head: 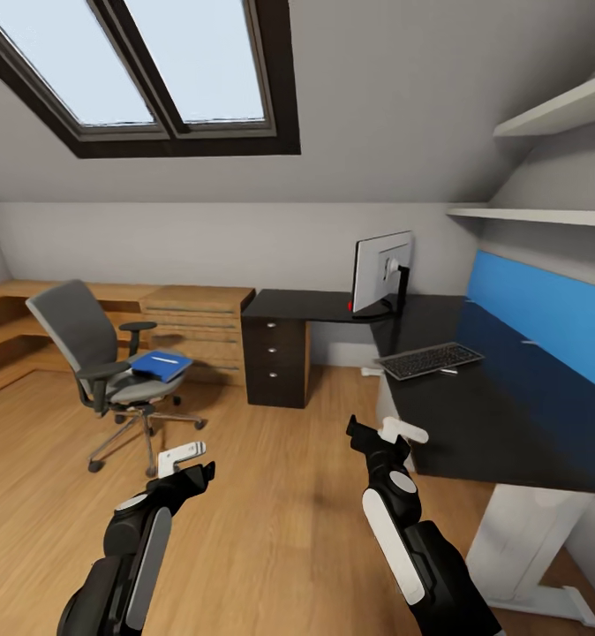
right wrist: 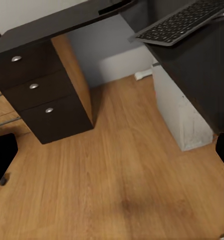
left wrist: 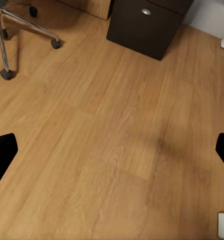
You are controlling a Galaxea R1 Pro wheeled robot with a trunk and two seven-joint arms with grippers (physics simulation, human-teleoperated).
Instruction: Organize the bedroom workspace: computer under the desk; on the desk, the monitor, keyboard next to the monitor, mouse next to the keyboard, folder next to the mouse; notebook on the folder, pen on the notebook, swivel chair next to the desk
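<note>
Black L-shaped desk (head: 474, 415) at the right of the head view, blue back panel behind, far end cut off by the frame edge. Monitor (head: 381, 272) standing on the corner, turned so mostly the silver back shows. Keyboard (head: 430, 359) lying on the top nearer the camera; small pale thing just beside it, too small to name. Grey swivel chair (head: 99, 358) well apart at the left, blue folder (head: 161, 364) on the seat with a pale pen (head: 164, 359) on top. Left gripper (head: 184, 461) and right gripper (head: 387, 433) held over bare floor, holding nothing.

Wooden floor (left wrist: 107, 145) across the left wrist view; chair castors and drawer base clipped; dark fingertips (left wrist: 2, 155) at the edges, spread wide.

Drawer unit (right wrist: 42, 95) with round knobs in the right wrist view, keyboard partly cut off above a pale grey-white boxy form (right wrist: 184, 110), hard to identify; jaws spread wide.
</note>
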